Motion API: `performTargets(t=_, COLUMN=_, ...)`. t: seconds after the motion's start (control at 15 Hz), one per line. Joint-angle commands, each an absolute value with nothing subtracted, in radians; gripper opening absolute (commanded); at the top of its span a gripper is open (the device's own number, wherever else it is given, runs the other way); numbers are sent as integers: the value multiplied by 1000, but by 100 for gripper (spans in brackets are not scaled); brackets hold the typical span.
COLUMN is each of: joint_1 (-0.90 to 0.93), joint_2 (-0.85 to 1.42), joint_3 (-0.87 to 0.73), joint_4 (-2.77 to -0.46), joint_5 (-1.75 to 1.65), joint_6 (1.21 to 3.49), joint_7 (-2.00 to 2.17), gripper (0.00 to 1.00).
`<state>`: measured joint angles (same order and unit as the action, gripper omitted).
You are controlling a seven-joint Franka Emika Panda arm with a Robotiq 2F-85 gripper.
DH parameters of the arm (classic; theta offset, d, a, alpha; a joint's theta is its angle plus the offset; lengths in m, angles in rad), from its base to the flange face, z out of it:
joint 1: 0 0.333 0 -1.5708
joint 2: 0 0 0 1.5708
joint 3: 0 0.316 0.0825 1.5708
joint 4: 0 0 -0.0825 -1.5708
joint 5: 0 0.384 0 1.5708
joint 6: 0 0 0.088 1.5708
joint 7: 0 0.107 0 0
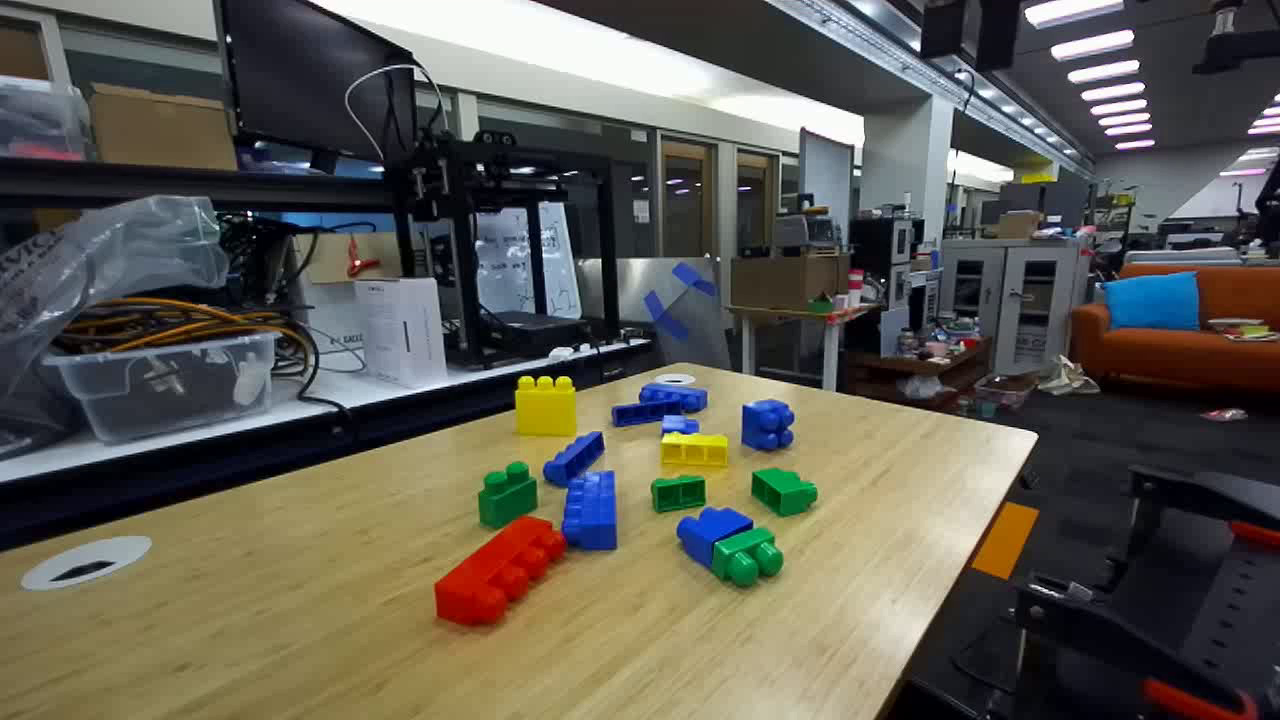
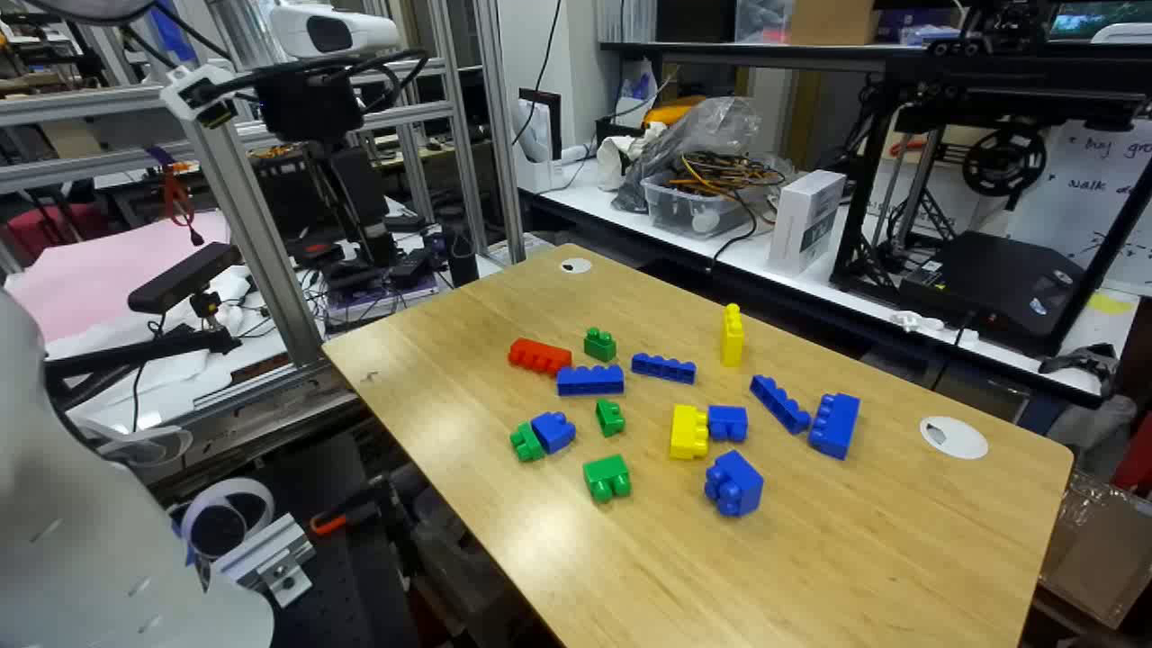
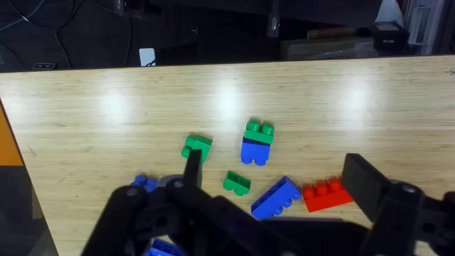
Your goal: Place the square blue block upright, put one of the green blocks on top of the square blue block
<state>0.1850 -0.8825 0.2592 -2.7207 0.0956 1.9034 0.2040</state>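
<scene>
The square blue block (image 1: 768, 425) lies on its side with its studs facing sideways; it also shows in an exterior view (image 2: 733, 483). In the wrist view the square blue block (image 3: 144, 182) is partly hidden behind a finger. A low green block (image 1: 679, 493) lies on its side, its hollow underside showing; it also appears in an exterior view (image 2: 609, 417) and in the wrist view (image 3: 237, 183). A chunkier green brick (image 2: 607, 478) also lies on its side; another green brick (image 2: 599, 344) stands upright. My gripper (image 3: 273, 156) is open and empty, high above the table (image 2: 373, 247).
A joined blue and green piece (image 1: 730, 545), a red brick (image 1: 500, 572), long blue bricks (image 1: 592, 510) and yellow bricks (image 1: 545, 408) (image 2: 689, 432) lie or stand around them. A small blue brick (image 2: 727, 423) touches the lying yellow one. The wooden table (image 1: 300, 590) bears all these.
</scene>
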Motion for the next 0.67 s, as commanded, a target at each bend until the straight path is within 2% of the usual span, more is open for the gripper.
performTargets(t=0.0, joint_1=187, joint_2=-881, joint_3=257, joint_4=-2719, joint_5=94, joint_6=1902, joint_7=206, gripper=100)
performTargets(t=0.6, joint_1=179, joint_2=-866, joint_3=254, joint_4=-2715, joint_5=92, joint_6=1909, joint_7=207, gripper=100)
